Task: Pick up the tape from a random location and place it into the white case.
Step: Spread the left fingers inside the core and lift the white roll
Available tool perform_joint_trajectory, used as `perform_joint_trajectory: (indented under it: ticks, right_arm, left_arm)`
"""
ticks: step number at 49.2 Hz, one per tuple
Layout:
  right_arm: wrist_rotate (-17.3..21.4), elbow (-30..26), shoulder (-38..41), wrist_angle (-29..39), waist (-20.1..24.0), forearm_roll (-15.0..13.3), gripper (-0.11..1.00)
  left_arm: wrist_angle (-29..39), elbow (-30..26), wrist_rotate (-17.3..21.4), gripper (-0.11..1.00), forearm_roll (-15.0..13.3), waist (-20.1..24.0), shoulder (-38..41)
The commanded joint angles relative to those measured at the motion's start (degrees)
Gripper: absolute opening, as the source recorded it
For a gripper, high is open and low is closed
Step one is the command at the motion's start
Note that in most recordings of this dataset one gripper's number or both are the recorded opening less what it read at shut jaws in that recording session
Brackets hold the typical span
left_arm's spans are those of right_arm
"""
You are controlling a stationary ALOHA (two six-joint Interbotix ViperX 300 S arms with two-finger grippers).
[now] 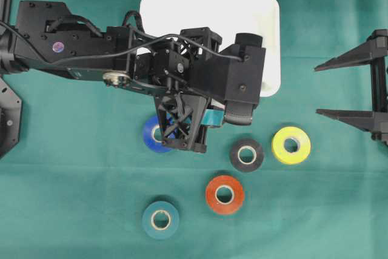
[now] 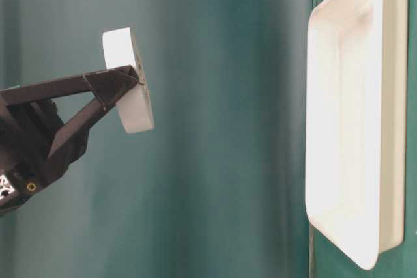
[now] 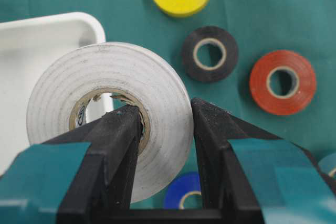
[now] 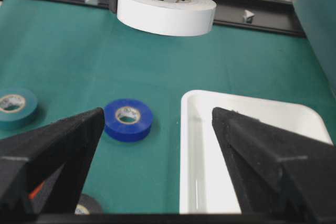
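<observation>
My left gripper is shut on a white tape roll: one finger goes through the core and the other presses the outer face. The roll hangs in the air above the green cloth, lying flat in the right wrist view and edge-on in the table-level view. The arm hides it from overhead. The white case lies at the back centre with nothing showing in the part I can see; it sits just left of the roll in the left wrist view. My right gripper waits open at the right edge, holding nothing.
Five more rolls lie flat on the cloth in front of the case: blue partly under the left arm, black, yellow, red and teal. The left arm crosses the case's front half.
</observation>
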Motion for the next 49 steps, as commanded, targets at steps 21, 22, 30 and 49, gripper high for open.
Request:
perform_joint_trajectory:
  ticks: [21, 22, 30, 49]
  right_arm:
    - [0.09, -1.41, 0.44, -0.26, -0.09, -0.09, 0.91]
    - [0.0, -1.41, 0.44, -0.26, -0.09, -0.09, 0.91]
    - [0.0, -1.49, 0.35, -0.26, -0.09, -0.09, 0.91]
    - [0.0, -1.58, 0.26, 0.26, -0.09, -0.09, 0.91]
  left_arm:
    - [-0.26, -1.41, -0.09, 0.24, 0.09, -0.18, -2.37]
    - [-0.26, -1.32, -0.09, 0.24, 0.09, -0.18, -2.37]
    - [-0.26, -1.32, -0.09, 0.24, 0.09, -0.18, -2.37]
    - [-0.26, -1.05, 0.0, 0.24, 0.18, 1.05, -2.37]
